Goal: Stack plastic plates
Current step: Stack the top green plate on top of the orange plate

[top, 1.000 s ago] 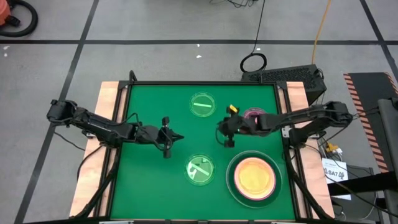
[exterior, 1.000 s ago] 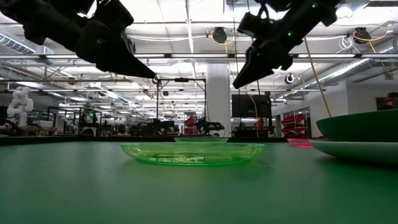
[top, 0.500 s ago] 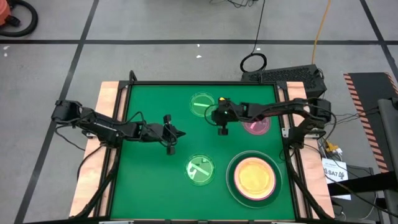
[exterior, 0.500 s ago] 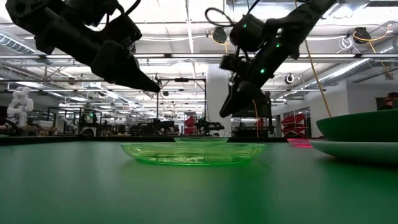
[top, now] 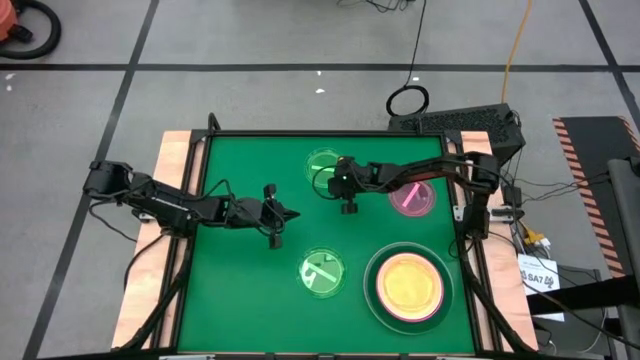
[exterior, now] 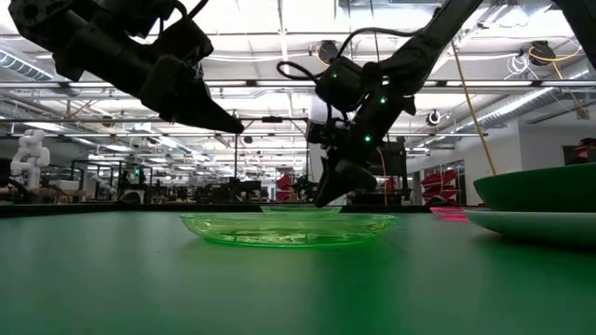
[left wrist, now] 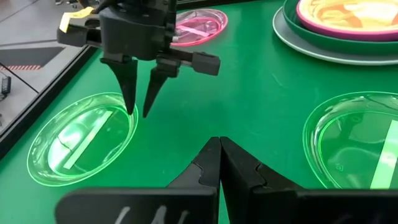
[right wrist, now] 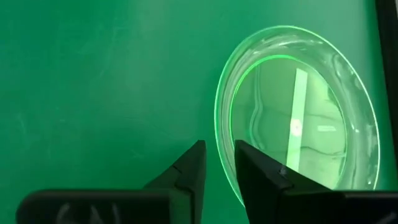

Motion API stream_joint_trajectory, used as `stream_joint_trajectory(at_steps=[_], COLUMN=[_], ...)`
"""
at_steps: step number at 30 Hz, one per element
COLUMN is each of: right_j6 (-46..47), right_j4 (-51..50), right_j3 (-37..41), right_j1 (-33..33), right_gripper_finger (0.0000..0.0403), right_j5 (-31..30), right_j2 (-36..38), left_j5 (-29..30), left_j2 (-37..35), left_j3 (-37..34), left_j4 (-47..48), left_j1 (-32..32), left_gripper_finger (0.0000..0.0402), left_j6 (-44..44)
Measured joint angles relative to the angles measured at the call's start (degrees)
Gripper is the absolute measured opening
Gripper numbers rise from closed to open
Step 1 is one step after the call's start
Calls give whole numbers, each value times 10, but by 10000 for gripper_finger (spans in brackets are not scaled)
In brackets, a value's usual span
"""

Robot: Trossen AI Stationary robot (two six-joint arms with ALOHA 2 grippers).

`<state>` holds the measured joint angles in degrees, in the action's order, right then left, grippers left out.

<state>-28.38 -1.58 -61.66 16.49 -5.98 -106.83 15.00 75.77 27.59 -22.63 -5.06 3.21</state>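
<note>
Two small translucent green plates lie flat on the green mat: a far one [top: 320,168] [left wrist: 74,140] [right wrist: 298,112] and a near one [top: 322,272] [exterior: 289,228]. A small pink plate [top: 412,198] [left wrist: 199,28] lies to the right. Near the right front stands a stack [top: 407,285] of large pale blue, dark green, pink and an orange-yellow top. My right gripper [top: 341,183] [left wrist: 138,111] [right wrist: 217,158] points down, open by a narrow gap, its fingers astride the far green plate's right rim. My left gripper [top: 290,218] [left wrist: 219,144] hovers shut at mid-table. My right gripper comes from above with one finger [left wrist: 129,102] just inside the far green plate's right rim [right wrist: 225,155] and the other outside it. Whether either finger touches the rim, I cannot tell. The plate lies flat on the mat.
Wooden borders [top: 175,200] edge the mat on the left and right. Open mat lies between the left gripper and the near green plate and along the left half. The stack's rim [exterior: 540,200] rises at the right front.
My right gripper has swung from beside the pink plate toward the table's left and far edge and come down onto the far green plate's right rim. My left gripper has drifted slightly to the right. No plate has moved.
</note>
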Motion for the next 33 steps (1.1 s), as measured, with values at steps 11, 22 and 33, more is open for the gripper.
stream_joint_trajectory(at_steps=[11, 22, 33], right_j6=[-24, -45, -64], right_j4=[3, 11, 6], right_j3=[-2, -6, -5], right_j1=[8, 13, 13], right_gripper_finger=[160, 128, 22], right_j5=[-2, -44, -43], right_j2=[-11, -44, -44], left_j5=[0, 0, 0], left_j2=[0, 0, 0], left_j3=[0, 0, 0], left_j4=[1, 0, 0], left_j1=[0, 1, 1], left_gripper_finger=[8, 8, 8], left_j6=[8, 11, 12])
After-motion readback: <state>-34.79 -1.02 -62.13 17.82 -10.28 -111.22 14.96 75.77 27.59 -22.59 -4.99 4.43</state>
